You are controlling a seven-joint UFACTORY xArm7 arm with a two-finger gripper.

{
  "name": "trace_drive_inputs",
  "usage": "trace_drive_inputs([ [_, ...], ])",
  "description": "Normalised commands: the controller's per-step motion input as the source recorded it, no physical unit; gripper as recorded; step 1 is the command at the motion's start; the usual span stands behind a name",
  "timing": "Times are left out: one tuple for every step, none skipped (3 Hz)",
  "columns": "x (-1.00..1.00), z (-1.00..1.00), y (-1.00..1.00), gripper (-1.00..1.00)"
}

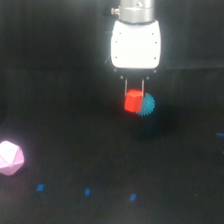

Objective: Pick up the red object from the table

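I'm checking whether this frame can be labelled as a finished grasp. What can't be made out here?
- Exterior view: whether the red object is lifted off the table; black surface hides any gap.
- Whether the end effector fingers actually clamp it; blur.
- Spiky blue ball: partly hidden behind the red object; contact unclear.
- Arm above: cut off by the top edge.

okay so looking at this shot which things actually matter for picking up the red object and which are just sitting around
Part of the job:
- the red object, between the thin fingers
- the gripper
- the table, black

Just lying about:
- the spiky blue ball, right against the red object
- the pale pink polyhedron, at the exterior view's left
- small blue marks on the table
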Motion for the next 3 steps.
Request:
trace_drive_inputs([
  [-0.64,0.95,0.10,-0.93],
  [0.28,0.51,0.01,-1.00],
  [-0.23,-0.05,-0.62,-0.93],
])
